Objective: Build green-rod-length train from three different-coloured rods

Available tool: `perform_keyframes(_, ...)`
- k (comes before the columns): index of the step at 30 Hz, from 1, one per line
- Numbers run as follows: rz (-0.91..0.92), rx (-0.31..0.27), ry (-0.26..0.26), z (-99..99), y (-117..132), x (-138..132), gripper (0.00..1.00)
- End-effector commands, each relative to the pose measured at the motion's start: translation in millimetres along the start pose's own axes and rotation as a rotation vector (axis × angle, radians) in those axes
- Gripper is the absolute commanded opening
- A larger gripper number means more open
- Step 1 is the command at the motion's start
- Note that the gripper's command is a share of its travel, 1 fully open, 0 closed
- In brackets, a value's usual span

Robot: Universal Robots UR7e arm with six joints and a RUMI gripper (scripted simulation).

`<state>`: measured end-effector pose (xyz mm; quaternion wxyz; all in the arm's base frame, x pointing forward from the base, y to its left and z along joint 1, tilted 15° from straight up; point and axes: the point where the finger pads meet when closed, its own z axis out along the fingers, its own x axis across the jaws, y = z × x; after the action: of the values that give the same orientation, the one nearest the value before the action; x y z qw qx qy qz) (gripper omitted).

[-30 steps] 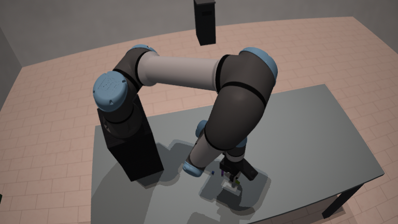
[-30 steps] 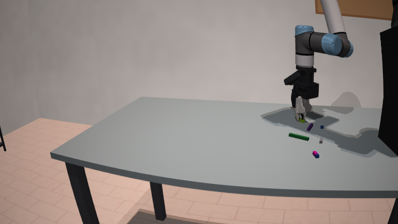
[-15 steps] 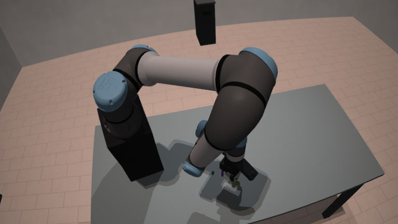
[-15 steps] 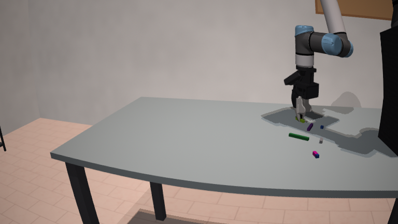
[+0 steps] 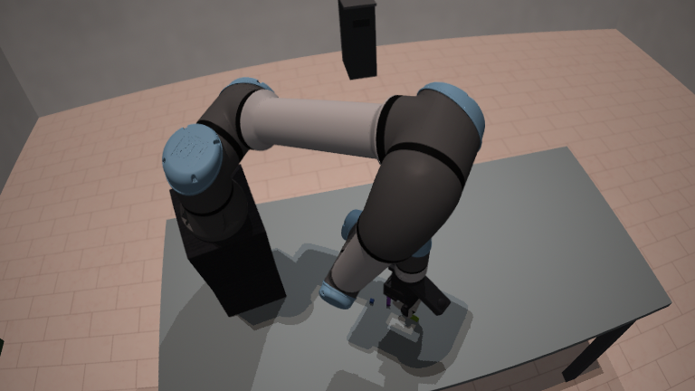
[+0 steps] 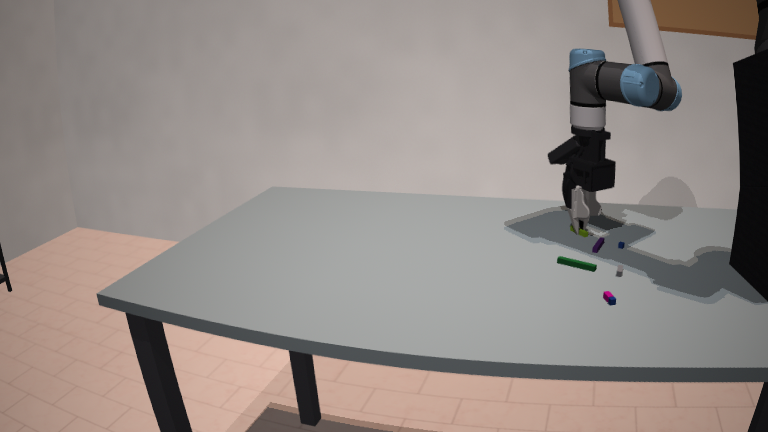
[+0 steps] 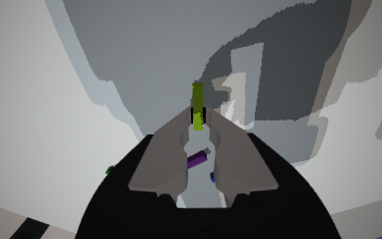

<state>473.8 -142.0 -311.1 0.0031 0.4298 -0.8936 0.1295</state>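
Observation:
My gripper (image 5: 410, 315) (image 6: 579, 229) (image 7: 197, 108) is shut on the lime rod (image 5: 414, 319) (image 6: 583, 232) (image 7: 197, 100), low at the table. The purple rod (image 5: 388, 301) (image 6: 598, 244) (image 7: 197, 159) lies near it, at an angle to it. A blue rod (image 5: 372, 300) (image 6: 621, 245) (image 7: 213, 177) lies alone beyond the purple one. In the exterior view, the green rod (image 6: 576, 263) lies apart. A short grey-white rod (image 6: 619, 271) stands or lies alone. The magenta rod (image 6: 608, 295) and a second blue rod (image 6: 612, 301) lie end to end, seemingly touching.
The rods lie on a grey table (image 5: 537, 223) (image 6: 396, 291). The black robot pedestal (image 5: 238, 279) (image 6: 753, 178) is beside them. The arm hides part of the table in the top view, and its shadow falls around the lime and purple rods.

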Motion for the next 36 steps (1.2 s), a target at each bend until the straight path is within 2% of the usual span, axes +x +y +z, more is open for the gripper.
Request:
perform_keyframes(1,0.000,0.001,0.000,-0.4,-0.5,-0.2,0.00)
perform_keyframes(9,0.000,0.001,0.000,-0.9,-0.5,-0.2,0.00)
perform_keyframes(14,0.000,0.001,0.000,-8.1,-0.5,-0.2,0.00)
perform_keyframes(23,0.000,0.001,0.000,-44.9,-0.4,-0.2,0.00)
perform_keyframes(25,0.000,0.001,0.000,-44.9,-0.4,-0.2,0.00)
perform_keyframes(36,0.000,0.001,0.000,-91.4,-0.4,-0.2,0.00)
